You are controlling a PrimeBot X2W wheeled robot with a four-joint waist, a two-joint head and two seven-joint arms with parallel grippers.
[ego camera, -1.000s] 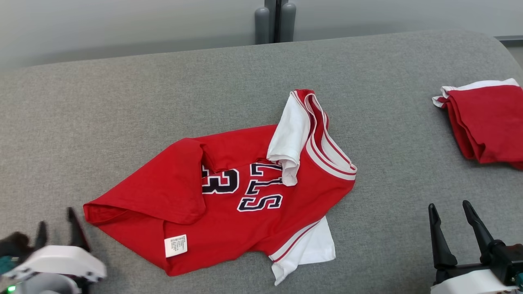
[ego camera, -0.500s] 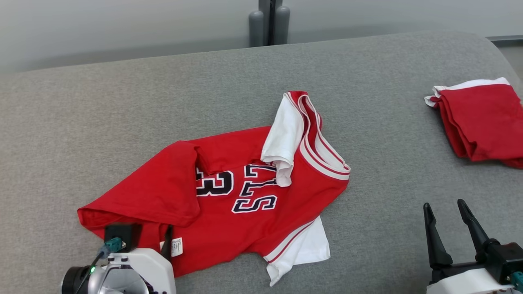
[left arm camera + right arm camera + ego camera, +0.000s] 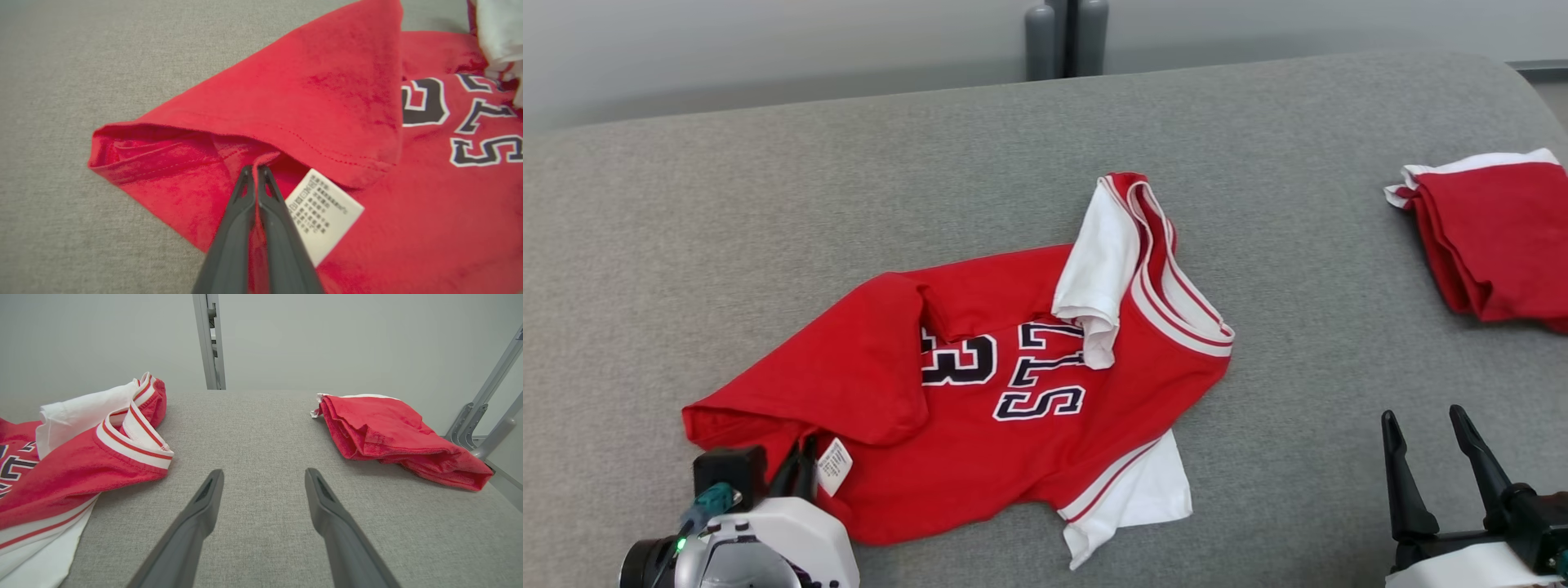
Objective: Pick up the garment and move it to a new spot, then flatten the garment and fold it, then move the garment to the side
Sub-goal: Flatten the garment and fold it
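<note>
Our left gripper (image 3: pixel 255 170) is pressed together on the hem of the crumpled red cotton jersey with white sleeves (image 3: pixel 1013 408), white care label (image 3: pixel 322 212) just right of it; probably pinching cloth. We should lift slowly. Our right gripper (image 3: pixel 1421 415) hangs spread.

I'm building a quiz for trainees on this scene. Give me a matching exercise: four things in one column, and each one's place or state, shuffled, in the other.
Things:
1. left gripper
2. right gripper
3. folded red garment
4. white label

Places or states:
A. open above the bare grey surface
B. lying at the far right
C. shut on the jersey near its lower edge
D. printed, on the jersey

Pairs: 1-C, 2-A, 3-B, 4-D
</note>
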